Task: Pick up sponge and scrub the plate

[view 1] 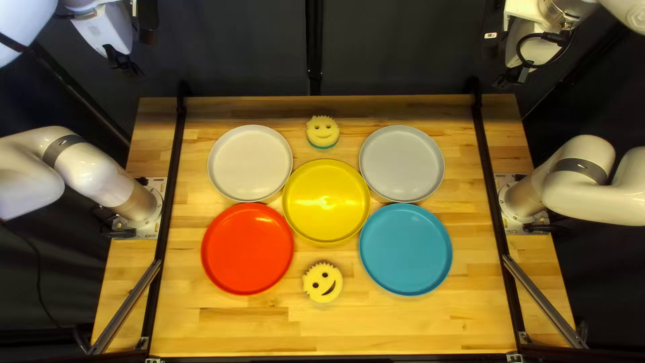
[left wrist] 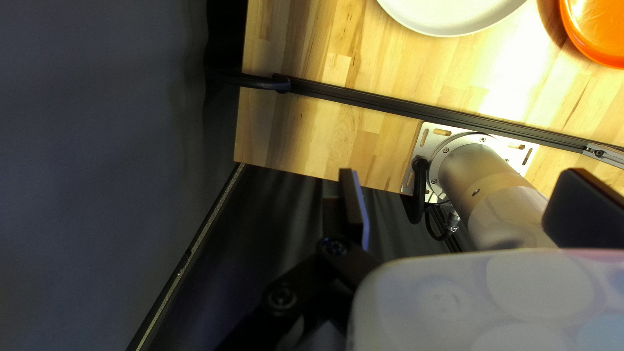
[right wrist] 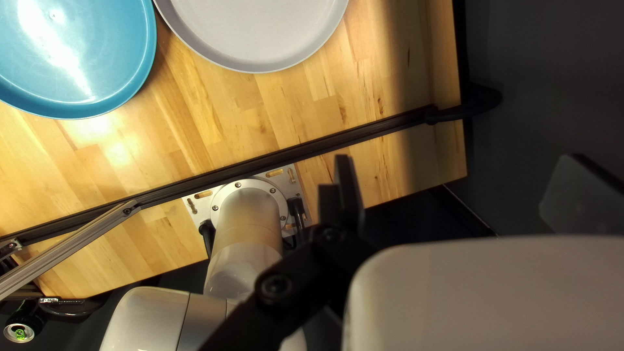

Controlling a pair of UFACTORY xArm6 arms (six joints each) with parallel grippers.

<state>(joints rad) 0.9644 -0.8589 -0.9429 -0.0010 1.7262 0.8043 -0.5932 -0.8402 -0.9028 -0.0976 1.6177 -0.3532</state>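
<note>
A grinning sponge [view 1: 320, 292] and a smiling sponge [view 1: 323, 134] flank the yellow plate [view 1: 326, 222], likely for easy reach; left pincer [left wrist: 461, 174] and right pincer [right wrist: 459, 158] hang empty, fingers wide apart.

At the left of the top left view, the edge is cutting the left arm [view 1: 87, 168]; at the right, the right arm [view 1: 581, 191]. The left wrist view is cutting white plate [left wrist: 455, 16] and red plate [left wrist: 598, 32], the right wrist view is cutting blue plate [right wrist: 71, 58] and gray plate [right wrist: 260, 32].
</note>
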